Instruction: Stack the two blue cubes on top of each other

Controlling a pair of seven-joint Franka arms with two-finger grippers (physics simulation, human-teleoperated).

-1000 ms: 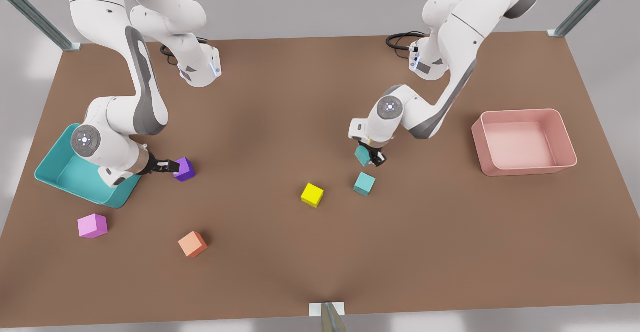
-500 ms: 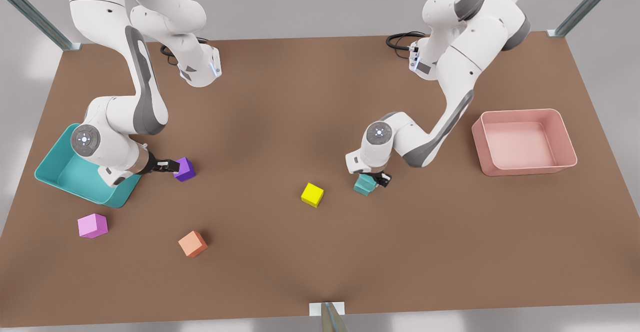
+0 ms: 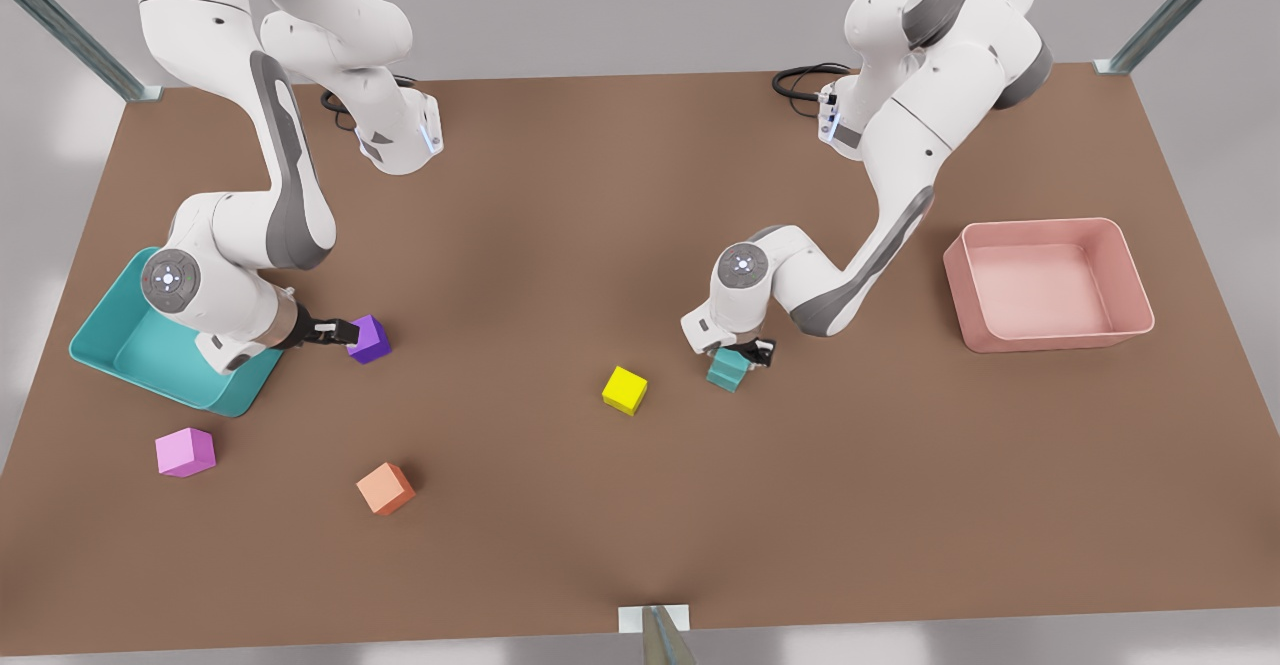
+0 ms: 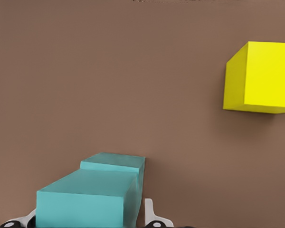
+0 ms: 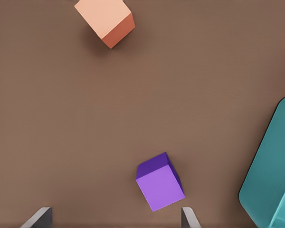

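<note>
Held blue cube is resting on the lower blue cube, beside the yellow cube, slightly offset. Left tool is clenching it; releasing off-centre risks toppling. Right tool, released, is waiting beside the purple cube.

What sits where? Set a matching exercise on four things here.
1 small matte yellow cube
2 small purple cube
3 pink plastic tray
4 upper matte teal cube

A in the left end effector, atop the lower teal cube
B front view's far right
C at the open right end effector
D loose beside the teal stack

Pairs: 1-D, 2-C, 3-B, 4-A
</note>
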